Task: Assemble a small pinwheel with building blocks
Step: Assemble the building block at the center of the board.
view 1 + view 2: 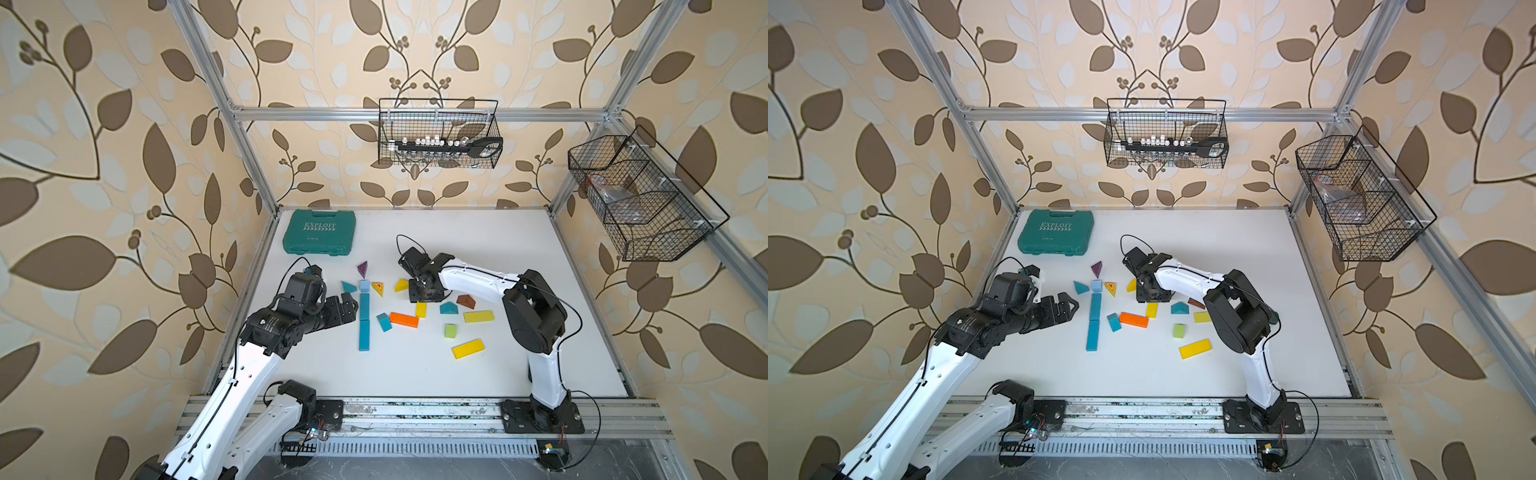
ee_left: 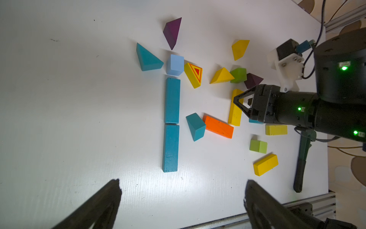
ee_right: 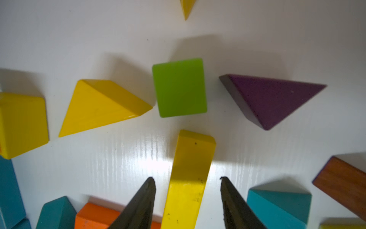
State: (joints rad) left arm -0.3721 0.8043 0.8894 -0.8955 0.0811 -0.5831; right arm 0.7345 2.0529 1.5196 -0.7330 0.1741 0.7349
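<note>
- Top views: building blocks (image 1: 404, 320) are scattered over the middle of the white table (image 1: 540, 257), nearer than the teal tool case (image 1: 319, 237).
- Two teal bars (image 1: 364, 306) are laid end to end in a line, capped by a pale blue cube (image 1: 365, 285). A purple wedge (image 1: 363, 269) is set just beyond the cube, and it is flanked by a teal wedge (image 1: 348, 286) and a red-marked yellow wedge (image 1: 377, 288).
- Just beside the teal bars the left gripper (image 1: 352, 306) is held spread wide, nothing grasped.
- Over the loose blocks the right gripper (image 1: 424, 296) is pointed down at the far end of a yellow bar (image 1: 421, 309); its jaws are hidden by its own body here.
- Left wrist: left fingers (image 2: 261, 202) are seen far apart, only bare table between them.
- An orange bar (image 2: 218, 126) is lying just beside a teal trapezoid block (image 2: 195, 126). A dark green wrench (image 2: 302, 158) is lying by the table edge, partly hidden by the right arm (image 2: 336, 111).
- Right wrist: right fingers (image 3: 138, 204) are placed on either side of the yellow bar, with table showing in the gap on each side, so the bar is straddled, not clamped; grip released.
- Past the bar's end a green cube (image 3: 179, 87) is seen between a plain yellow wedge (image 3: 99, 107) and a second purple wedge (image 3: 271, 99), close to both.
</note>
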